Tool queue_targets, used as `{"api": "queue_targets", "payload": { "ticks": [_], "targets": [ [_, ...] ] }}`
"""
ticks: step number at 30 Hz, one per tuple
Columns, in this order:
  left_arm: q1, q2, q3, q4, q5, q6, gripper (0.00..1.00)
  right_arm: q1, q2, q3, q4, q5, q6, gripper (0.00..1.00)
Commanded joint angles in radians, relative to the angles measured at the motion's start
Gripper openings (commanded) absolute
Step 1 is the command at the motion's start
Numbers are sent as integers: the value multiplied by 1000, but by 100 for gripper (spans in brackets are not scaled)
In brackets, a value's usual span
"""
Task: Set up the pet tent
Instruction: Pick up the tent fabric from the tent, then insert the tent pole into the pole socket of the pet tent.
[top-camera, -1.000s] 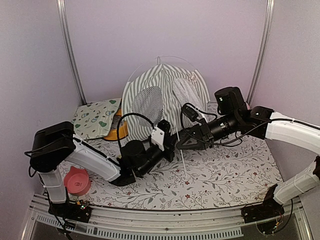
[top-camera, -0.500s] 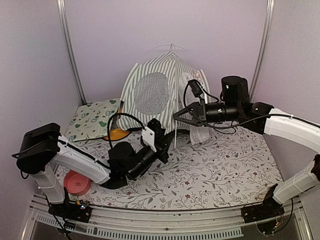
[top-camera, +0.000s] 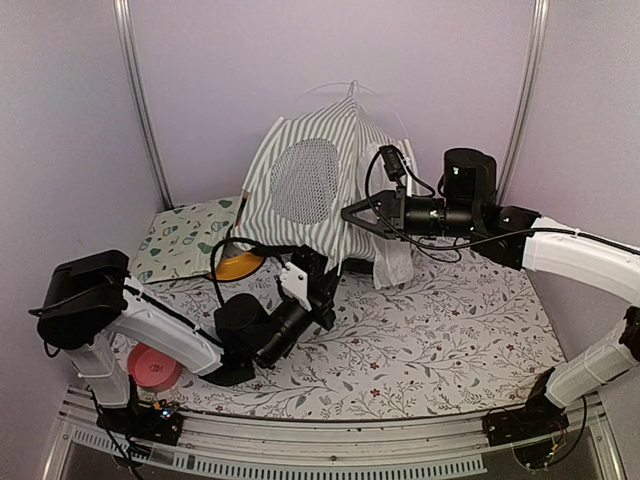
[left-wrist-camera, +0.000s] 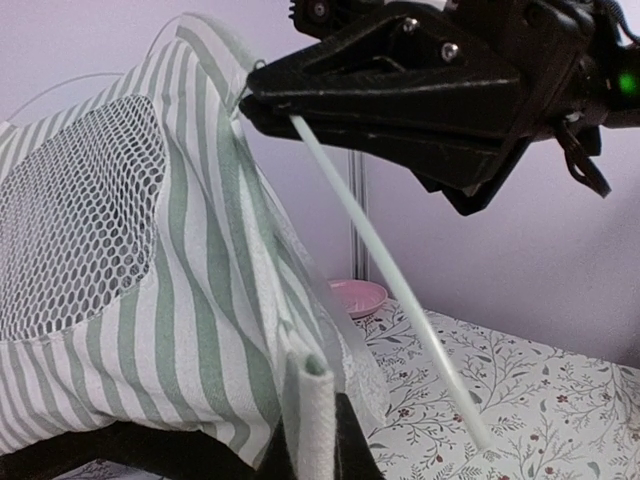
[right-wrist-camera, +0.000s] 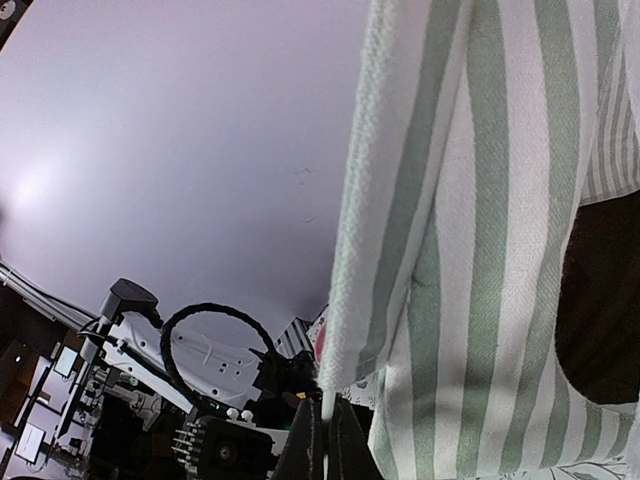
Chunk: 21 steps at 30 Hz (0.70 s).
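Top external: bowl (top-camera: 236, 266) beside pet tent (top-camera: 300, 215)

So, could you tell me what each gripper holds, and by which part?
The right gripper pinches the pet tent's thin white pole just below the fabric; the left gripper pinches its white-trimmed fabric edge, low down.

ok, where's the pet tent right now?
Top view: the pet tent stands at back centre by the rear wall, immediately right of the printed mat.
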Motion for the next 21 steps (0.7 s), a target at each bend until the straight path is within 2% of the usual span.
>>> {"api": "queue_targets", "payload": {
  "ticks": [1,13,21],
  "targets": [
    [-96,77,-53,-42,28,68,0,-53,-8,44,340,227,10,0],
    [-143,155,-103,136,-36,163,0,-58,14,44,398,309,57,0],
    [-153,163,-113,180,-62,180,0,-61,32,44,399,326,70,0]
  ]
}}
